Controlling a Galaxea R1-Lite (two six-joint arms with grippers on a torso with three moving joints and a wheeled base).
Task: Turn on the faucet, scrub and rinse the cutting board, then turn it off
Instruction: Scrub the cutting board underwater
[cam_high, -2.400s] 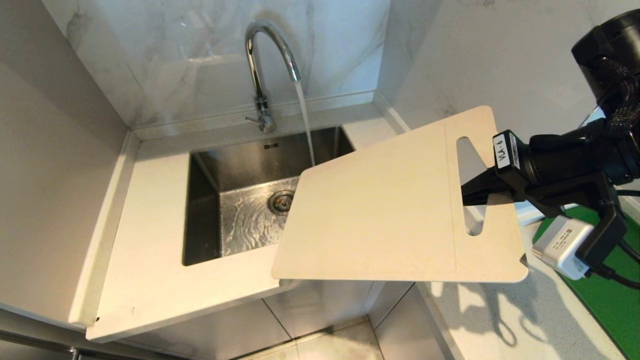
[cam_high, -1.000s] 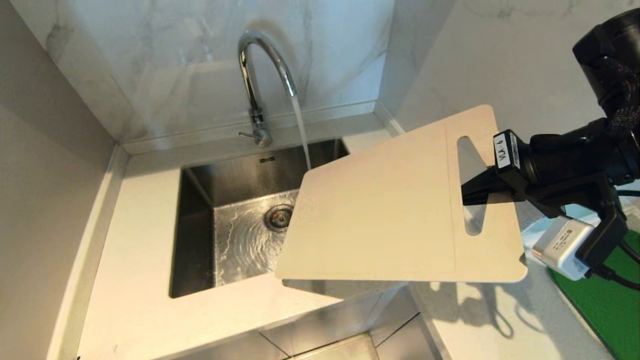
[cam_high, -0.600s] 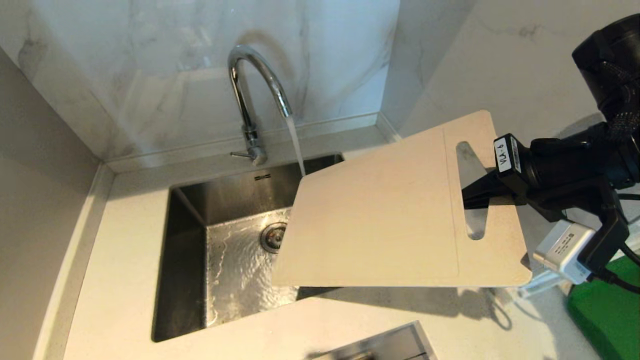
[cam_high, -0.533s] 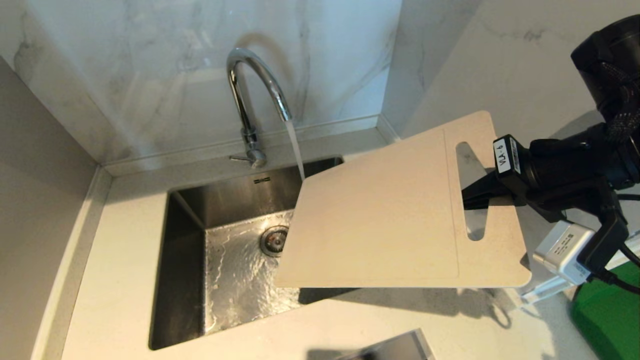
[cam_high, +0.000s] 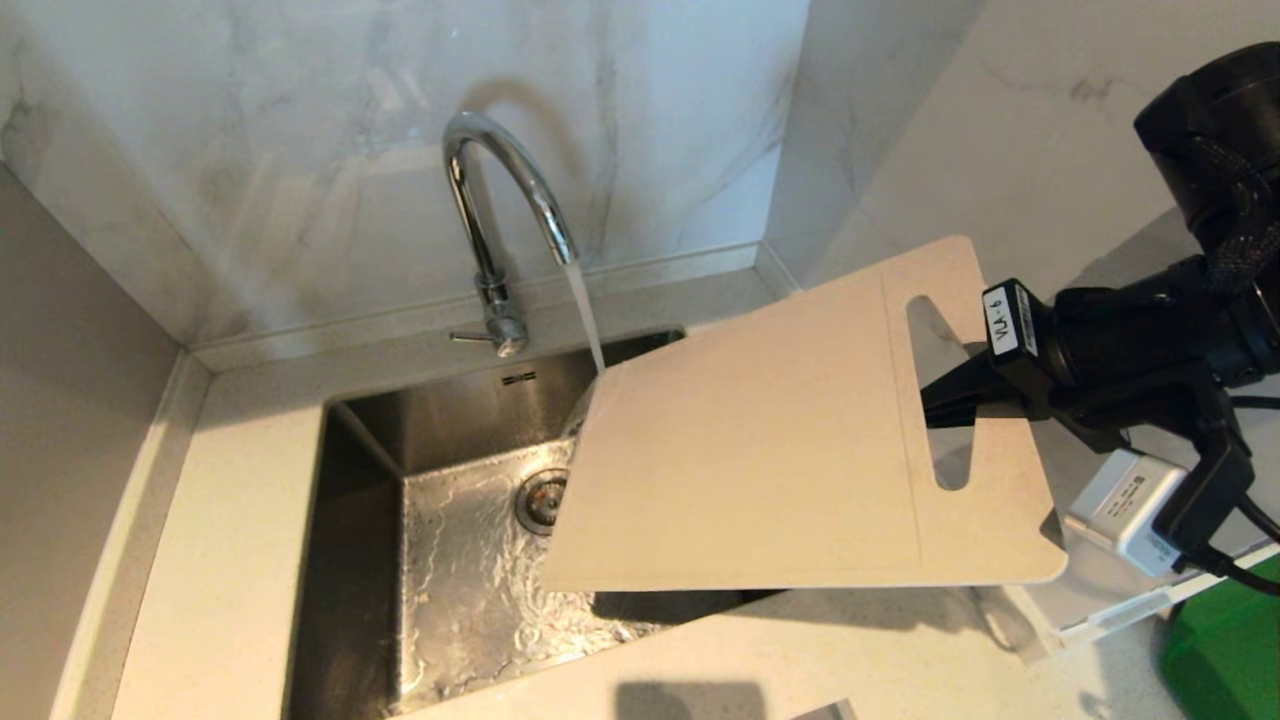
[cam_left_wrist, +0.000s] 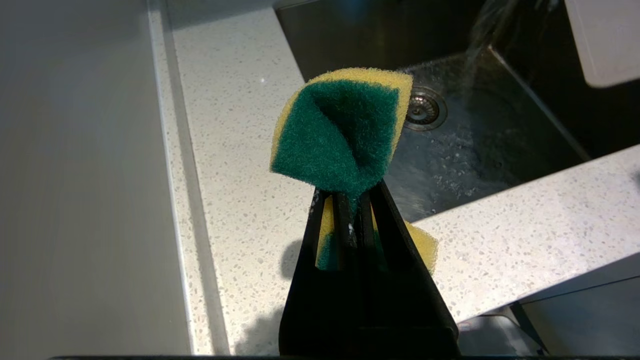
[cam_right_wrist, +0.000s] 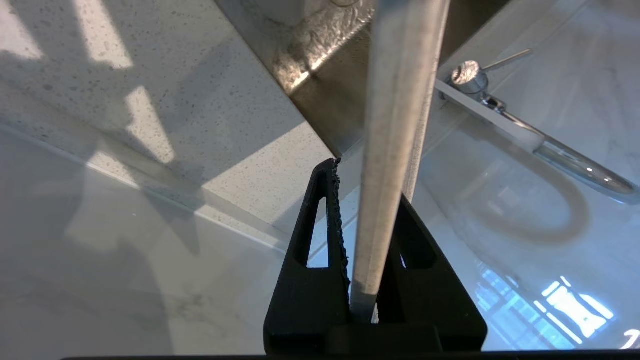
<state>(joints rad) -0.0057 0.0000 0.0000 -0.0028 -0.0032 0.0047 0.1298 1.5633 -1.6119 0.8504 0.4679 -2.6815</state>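
Note:
The chrome faucet (cam_high: 500, 200) is running, and its stream (cam_high: 585, 320) falls onto the far corner of the cream cutting board (cam_high: 790, 450). The board hangs steeply tilted over the sink's right side. My right gripper (cam_high: 950, 395) is shut on its handle end beside the slot. In the right wrist view the board (cam_right_wrist: 395, 125) stands edge-on between the fingers of the right gripper (cam_right_wrist: 370, 185), with the faucet (cam_right_wrist: 550, 150) and its lever (cam_right_wrist: 505, 59) beyond. My left gripper (cam_left_wrist: 350, 195), outside the head view, is shut on a green-and-yellow sponge (cam_left_wrist: 340, 130) above the counter by the sink.
The steel sink (cam_high: 350, 500) is wet, with its drain (cam_high: 540, 500) partly beside the board. White speckled countertop (cam_high: 230, 520) surrounds it and marble walls close the corner. A green mat (cam_high: 1220, 650) lies at the far right.
The whole head view has shifted, so the camera moved nearer the sink. The board stays in the right gripper, and its far corner now meets the water stream.

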